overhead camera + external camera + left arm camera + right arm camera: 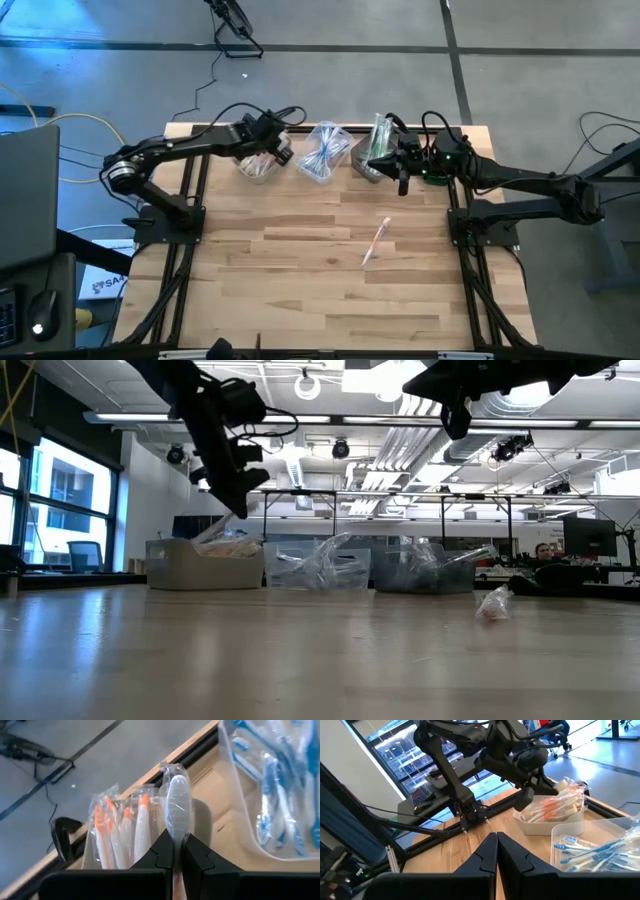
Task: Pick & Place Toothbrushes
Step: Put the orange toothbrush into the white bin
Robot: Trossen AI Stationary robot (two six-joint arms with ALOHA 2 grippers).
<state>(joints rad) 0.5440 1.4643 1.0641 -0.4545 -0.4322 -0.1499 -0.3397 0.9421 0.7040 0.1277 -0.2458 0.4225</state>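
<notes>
One wrapped toothbrush (pixel 375 242) lies loose on the counter (pixel 300 290), right of centre, unsorted. At the far edge stand three bins. The left end effector (pixel 177 842) hangs over the left bin (pixel 258 165), clamped on a wrapped brush (pixel 177 805), likely for release among the orange brushes (pixel 120 832). The right end effector (pixel 496 840), closed and empty, hovers near the right bin (pixel 368 160).

Left gripper (pixel 177 851): raised at the table's far left, jaws pinched together. Right gripper (pixel 496 851): raised at far right, jaws closed, empty.
</notes>
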